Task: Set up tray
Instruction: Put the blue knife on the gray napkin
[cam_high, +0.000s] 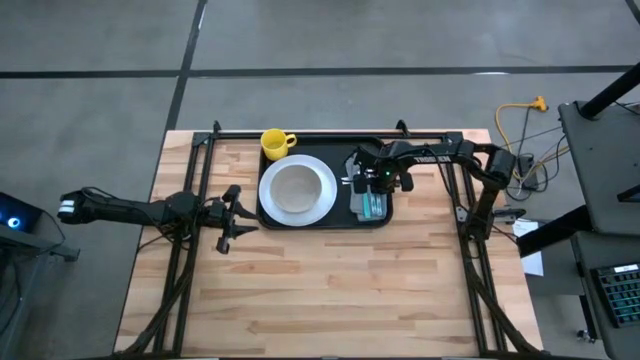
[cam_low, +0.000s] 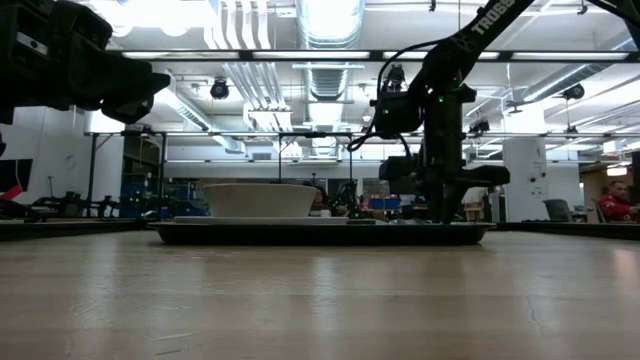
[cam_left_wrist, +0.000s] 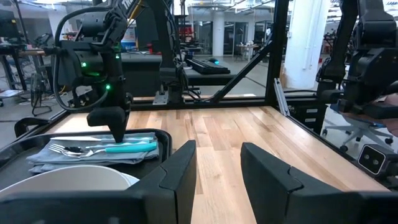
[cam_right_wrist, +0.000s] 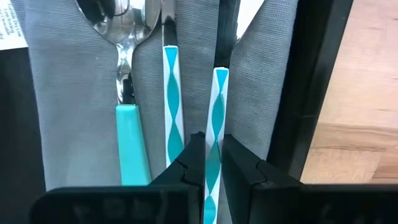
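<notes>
Over the tray (cam_high: 325, 222) at the surface's far edge, my right gripper (cam_right_wrist: 212, 163) pinches a teal-patterned utensil handle (cam_right_wrist: 217, 112) only its wrist view reveals, while my left gripper (cam_high: 232, 219), fingers apart, waits beside the tray's left rim.

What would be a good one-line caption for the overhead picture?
Right gripper lowered over teal-handled cutlery on the black tray, beside a white plate and yellow mug.
</notes>
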